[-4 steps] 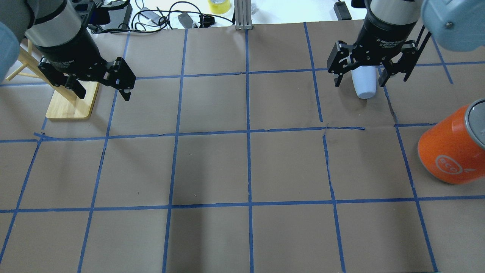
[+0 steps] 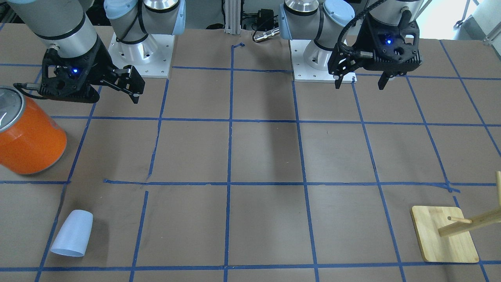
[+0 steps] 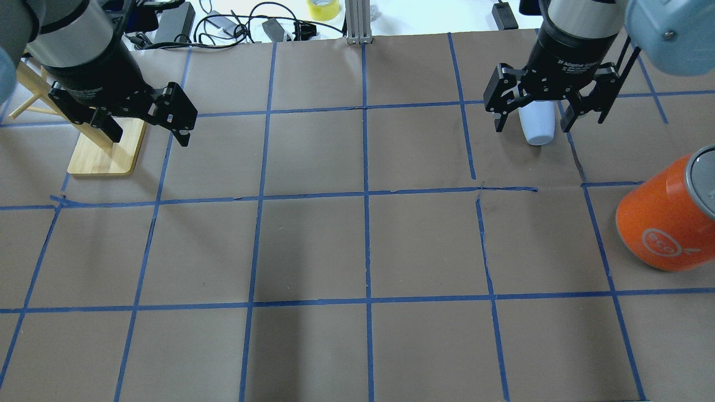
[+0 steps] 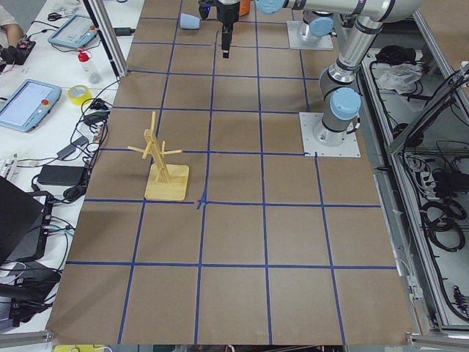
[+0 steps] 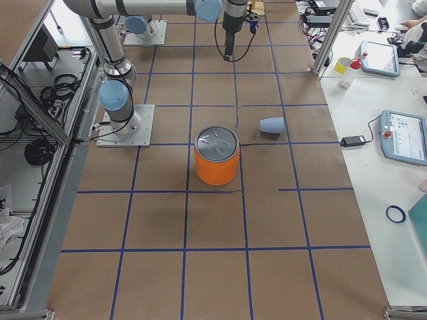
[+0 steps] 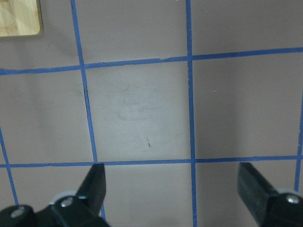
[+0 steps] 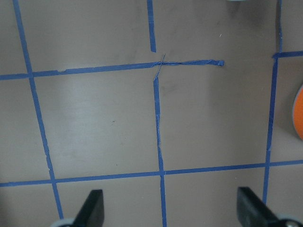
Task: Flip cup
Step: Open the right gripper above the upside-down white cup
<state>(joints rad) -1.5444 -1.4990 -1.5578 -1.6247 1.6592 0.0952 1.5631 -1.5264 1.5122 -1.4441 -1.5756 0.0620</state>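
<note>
The pale blue-white cup lies on its side on the brown paper at the table's far right; it also shows in the exterior right view. In the overhead view the cup is partly hidden behind my right gripper. That gripper is open and empty and hangs well above the table. In its wrist view the right gripper shows only paper and tape between its fingers. My left gripper is open and empty, high over the far left; it also shows in its own wrist view.
A big orange can with a silver top stands at the right edge, nearer the robot than the cup. A wooden peg stand on a square base sits at the far left under the left arm. Cables and tape rolls lie beyond the table's far edge.
Both grippers have shifted only slightly and stay open. The cup and the can have not moved.
</note>
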